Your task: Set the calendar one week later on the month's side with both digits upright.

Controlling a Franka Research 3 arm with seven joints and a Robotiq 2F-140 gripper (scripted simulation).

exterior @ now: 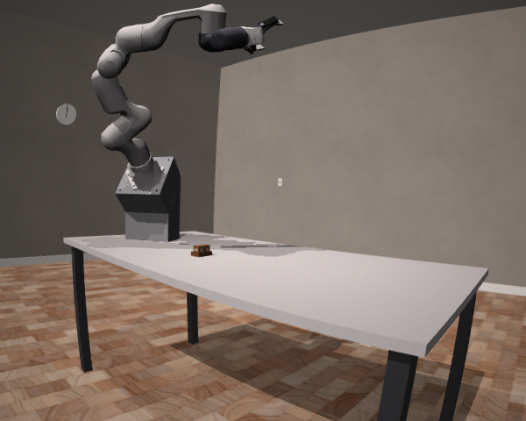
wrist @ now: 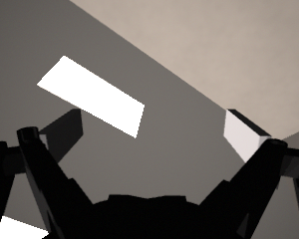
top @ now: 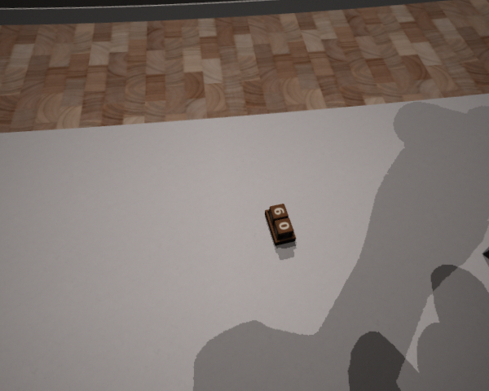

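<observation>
A small brown wooden calendar is seen on the grey table, well away from the table's edges in the top view. It is made up of a shallow dark-brown tray in which two cubes are seated side by side, touching each other. On the upward face of the cube farther from the arm's pedestal a pale digit 6 or 9 is printed; which of the two it is cannot be told from this angle. On the upward face of the nearer cube a pale 0 is printed. Both digits are turned sideways in the top view. The tray's rim is seen as a darker band along the long side of the cubes, and a short shadow is cast on the table beside the calendar. The side with the month's name cannot be read in any view.

In the exterior view the calendar is seen as a low brown block lying flat on the table, near the pedestal and on the table's open side of it.

The gripper is held high above the calendar, near the ceiling, and is pointed outward away from the pedestal. Its fingers are spread fully wide and nothing is held between them. In the wrist view only ceiling, wall and bright ceiling panels are framed between the fingers.
</observation>
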